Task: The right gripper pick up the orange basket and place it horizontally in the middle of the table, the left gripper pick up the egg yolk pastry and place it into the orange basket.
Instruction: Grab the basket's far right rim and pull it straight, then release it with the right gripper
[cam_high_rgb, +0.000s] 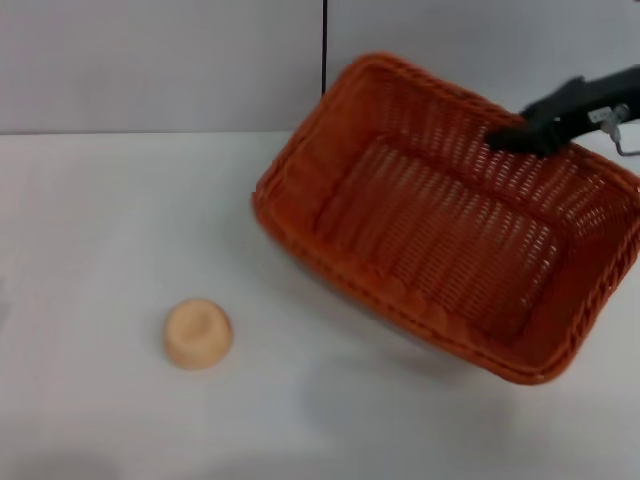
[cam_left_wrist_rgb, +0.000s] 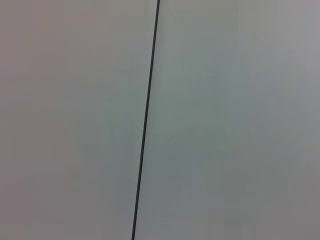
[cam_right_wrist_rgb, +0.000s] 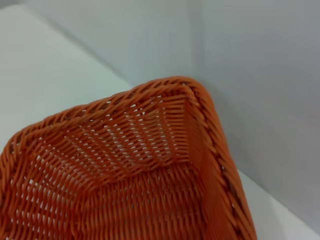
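— Where's the right gripper (cam_high_rgb: 520, 138)?
— Reaching in from the right, pinched onto the far rim of the orange basket (cam_high_rgb: 440, 215), which sits skewed on the table (cam_high_rgb: 90, 220).
— And the pastry?
— The egg yolk pastry (cam_high_rgb: 198, 333) sits alone, well left of the basket, bare tabletop all around.

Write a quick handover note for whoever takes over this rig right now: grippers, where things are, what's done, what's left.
Right gripper: on the far rim of the orange basket, apparently gripping it; the basket sits skewed on the table's right side.
Left gripper: out of view; its camera faces only a wall.
Egg yolk pastry: alone on the table, front left, untouched.
Done: basket grasped.
Left: set the basket horizontally mid-table, then put the pastry in it.
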